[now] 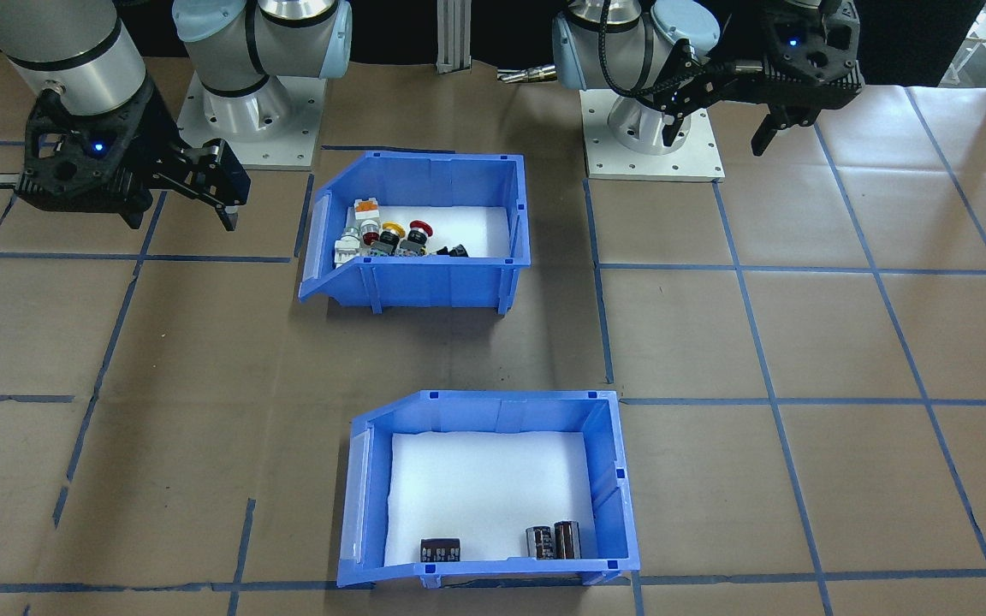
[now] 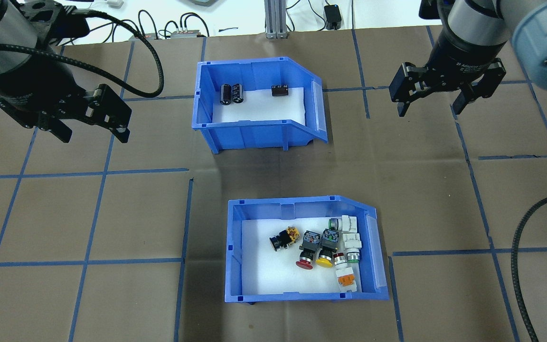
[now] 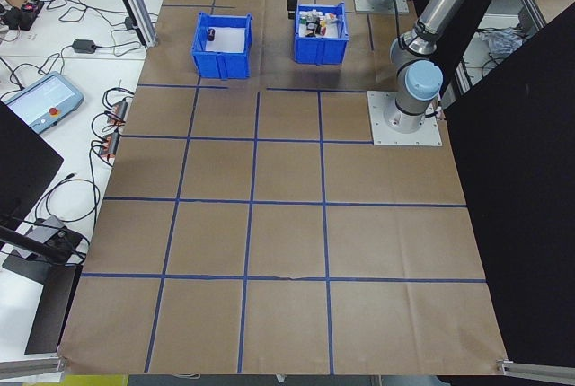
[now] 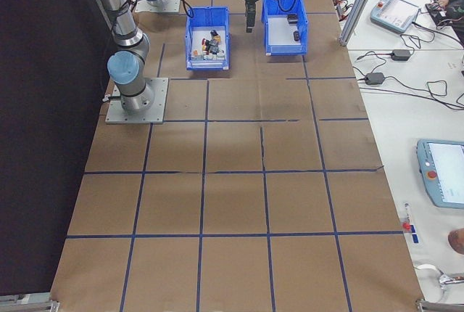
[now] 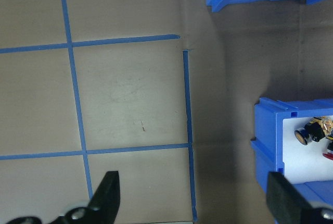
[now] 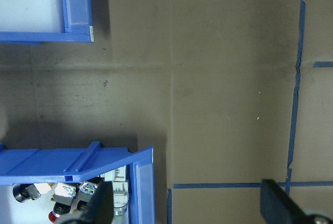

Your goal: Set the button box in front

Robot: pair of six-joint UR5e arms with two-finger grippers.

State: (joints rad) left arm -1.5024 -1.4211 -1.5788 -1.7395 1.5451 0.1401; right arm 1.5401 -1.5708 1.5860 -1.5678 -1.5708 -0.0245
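The button box (image 2: 306,251) sits on the bench (image 2: 112,213) on the robot's side, its open front toward the robot's right — the capacitor bin (image 2: 259,105) stands beyond it, apart. Left pincer (image 2: 90,130) and right pincer (image 2: 432,99) both hover released, grasping nothing, well clear of either bin.

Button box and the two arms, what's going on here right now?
Nothing is being handled yet. The button box sits on the table nearer the robot, and the capacitor bin lies beyond it. The left gripper and the right gripper both hover open above the table, off to either side, touching neither bin.
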